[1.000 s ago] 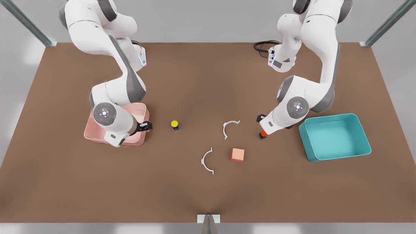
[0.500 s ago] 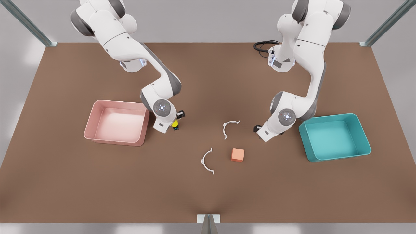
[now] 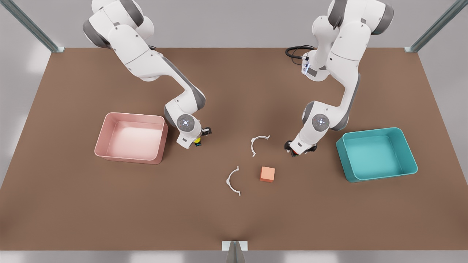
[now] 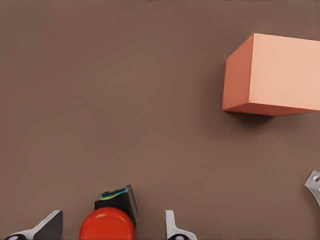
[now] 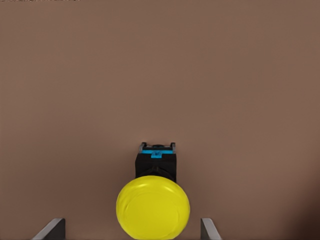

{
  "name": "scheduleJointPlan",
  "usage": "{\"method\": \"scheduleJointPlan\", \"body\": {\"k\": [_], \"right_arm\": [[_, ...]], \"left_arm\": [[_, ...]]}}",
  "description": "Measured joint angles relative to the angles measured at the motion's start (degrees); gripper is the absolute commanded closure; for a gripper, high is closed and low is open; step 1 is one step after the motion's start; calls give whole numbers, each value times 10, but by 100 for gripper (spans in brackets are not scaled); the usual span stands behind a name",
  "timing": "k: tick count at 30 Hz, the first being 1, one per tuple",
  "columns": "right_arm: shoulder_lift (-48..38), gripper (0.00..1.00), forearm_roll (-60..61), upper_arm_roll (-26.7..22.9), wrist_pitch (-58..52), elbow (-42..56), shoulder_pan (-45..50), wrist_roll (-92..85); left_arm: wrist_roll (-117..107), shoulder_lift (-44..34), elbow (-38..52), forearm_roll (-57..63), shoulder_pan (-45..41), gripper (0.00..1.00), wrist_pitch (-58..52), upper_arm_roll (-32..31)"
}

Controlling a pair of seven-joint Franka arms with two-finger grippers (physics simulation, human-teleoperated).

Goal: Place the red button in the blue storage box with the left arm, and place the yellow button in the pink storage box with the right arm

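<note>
Nearby: cube (image 3: 267, 174), 2 clips (image 3: 258, 143).

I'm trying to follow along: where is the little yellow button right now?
The yellow button sits on the table in the front view's left half, just right of the pink storage box, between the open fingers of the right gripper.

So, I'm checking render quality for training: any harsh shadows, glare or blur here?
Front view: light is soft and even; the table shows a faint dark patch at its near edge, no glare. Left wrist view: the cube casts a small soft shadow; the red button looks sharp. Right wrist view: the yellow button has a mild sheen.
</note>
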Motion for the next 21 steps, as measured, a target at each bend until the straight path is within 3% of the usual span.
{"method": "scheduleJointPlan", "body": {"k": [2, 5, 6, 9, 13, 15, 16, 21], "right_arm": [[13, 0, 0, 0, 13, -1, 0, 8], [25, 1, 0, 0, 31, -1, 0, 18], [29, 3, 0, 0, 37, -3, 0, 21], [32, 38, -1, 0, 50, -5, -1, 29], [32, 43, -8, 0, 60, -5, -3, 37], [32, 57, -10, 0, 63, -5, -6, 40], [31, 59, -9, 0, 64, -6, -6, 41], [-13, 59, -7, -2, 59, 5, -10, 43]], "left_arm": [[-2, 6, 0, 0, 0, 23, 10, 0], [-4, 7, 0, 0, 0, 39, 21, 0], [-5, 8, 0, 0, 0, 41, 23, 0], [-7, 8, -1, 0, 0, 42, 28, 0], [-9, 4, -1, 0, 0, 45, 31, 0], [-11, -3, -1, 1, 1, 48, 31, 0], [-12, -5, -1, 1, 1, 49, 31, 0], [-8, -77, 0, 2, 38, 49, -9, 0]]}}
